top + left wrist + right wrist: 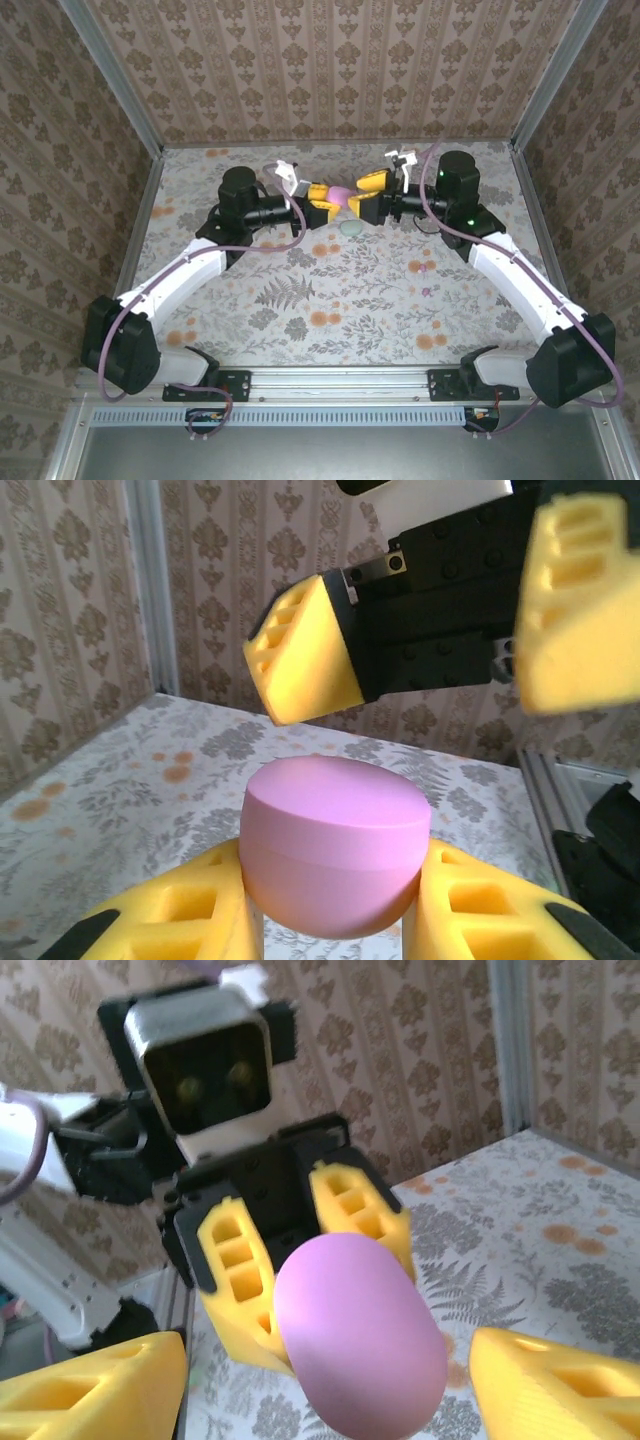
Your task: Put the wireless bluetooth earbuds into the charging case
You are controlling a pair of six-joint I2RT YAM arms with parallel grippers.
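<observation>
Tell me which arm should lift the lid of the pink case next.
Right. The left gripper is shut on the pink case, holding it up with the lid closed. The right gripper faces it, open and empty, so it is free to work the lid.

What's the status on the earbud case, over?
Left gripper shut on pink case, held off the table. Right gripper open, facing it, not touching. Small grey item on table below, not blocking.

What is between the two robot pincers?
A pink charging case. The left pincer squeezes it, and the right pincer faces it, open. The left wrist view shows this best.
</observation>
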